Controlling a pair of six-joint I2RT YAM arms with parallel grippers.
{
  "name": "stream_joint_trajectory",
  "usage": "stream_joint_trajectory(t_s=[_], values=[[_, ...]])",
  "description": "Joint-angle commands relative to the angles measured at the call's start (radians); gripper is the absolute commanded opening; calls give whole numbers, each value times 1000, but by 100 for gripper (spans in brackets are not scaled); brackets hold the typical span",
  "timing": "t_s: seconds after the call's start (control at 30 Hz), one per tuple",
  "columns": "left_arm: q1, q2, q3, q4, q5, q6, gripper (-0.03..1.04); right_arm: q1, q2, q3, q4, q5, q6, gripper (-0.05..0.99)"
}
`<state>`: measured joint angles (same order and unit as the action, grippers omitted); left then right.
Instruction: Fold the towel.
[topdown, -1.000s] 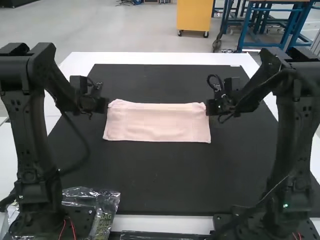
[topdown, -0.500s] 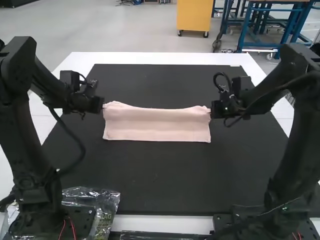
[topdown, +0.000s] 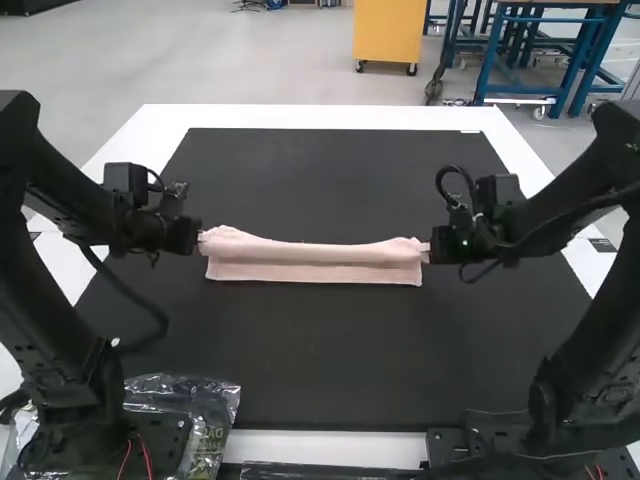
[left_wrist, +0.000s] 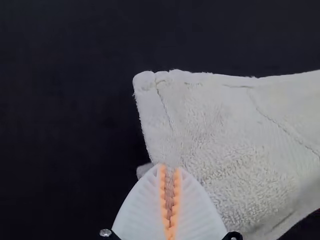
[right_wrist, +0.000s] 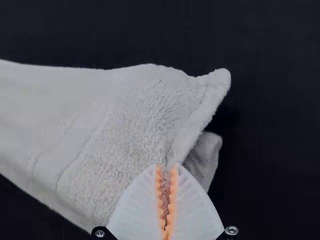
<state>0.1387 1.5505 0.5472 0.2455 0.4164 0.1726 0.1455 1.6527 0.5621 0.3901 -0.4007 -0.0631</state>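
The pale pink towel (topdown: 315, 262) lies on the black mat as a narrow strip, its far part lifted and rolled over toward the arms. At its left end is my left gripper (topdown: 200, 238); my right gripper (topdown: 428, 248) is at the opposite end. In the left wrist view the left gripper (left_wrist: 169, 200) is shut on the towel (left_wrist: 215, 125) near a corner. The right wrist view has the right gripper (right_wrist: 165, 200) shut on the towel (right_wrist: 130, 115) at its side edge, with another layer behind.
A black mat (topdown: 320, 350) covers most of the white table (topdown: 320, 115). Clear plastic packaging (topdown: 212, 405) lies at the near left, beside the left arm's base.
Both grippers have moved toward the near side and slightly outward, bringing the towel's far edge with them. The towel now looks narrower, while its near edge stays in place.
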Motion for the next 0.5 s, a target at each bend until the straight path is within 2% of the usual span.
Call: stream_joint_trajectory(t_s=[0.0,0.03,0.1,0.13,0.17,0.2,0.23,0.33,0.47], values=[[24,-24,-36,18,-31,24,2,-20,-13,-41,3,-7,13,-2],[24,-24,-52,31,-36,28,2,-17,-8,-53,4,-6,14,8],[24,-17,-84,80,-51,27,6,-15,4,-65,23,-1,17,48],[24,-12,-99,106,-56,27,23,-15,12,-64,24,7,19,66],[24,-10,-113,127,-56,25,53,-15,13,-60,23,11,20,81],[24,-12,-122,141,-56,25,80,-17,13,-57,24,10,20,87],[24,-12,-127,156,-56,19,98,-18,13,-50,23,7,22,89],[27,-17,-128,186,-54,-25,98,-15,13,-25,21,0,23,91],[67,-38,-125,247,-48,-88,98,-11,18,1,21,0,28,91]])
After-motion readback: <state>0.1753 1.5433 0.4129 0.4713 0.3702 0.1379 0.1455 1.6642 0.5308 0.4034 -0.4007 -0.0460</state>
